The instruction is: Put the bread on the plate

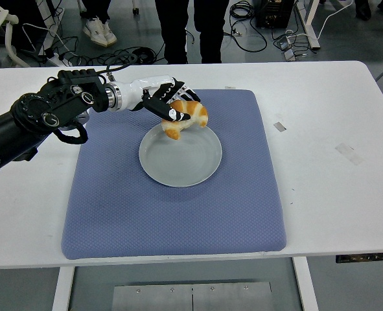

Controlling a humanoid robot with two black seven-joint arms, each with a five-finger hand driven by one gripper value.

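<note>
No readable writing anywhere on the table. From the left comes the black left arm (pixel 35 120), reaching over the blue mat (pixel 178 214). The left hand (pixel 168 102) has its fingers curled tight around the one croissant (pixel 186 118), holding it over the far rim of the single grey plate (pixel 180 155). Further right, two tape scraps (pixel 279 126) on the white table (pixel 334 194). A person's legs (pixel 185 29) stand behind.

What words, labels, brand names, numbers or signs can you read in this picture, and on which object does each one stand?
None can be read.
The control panel under the table's near edge has marks too small to read.
The tape pieces are blank.
</note>
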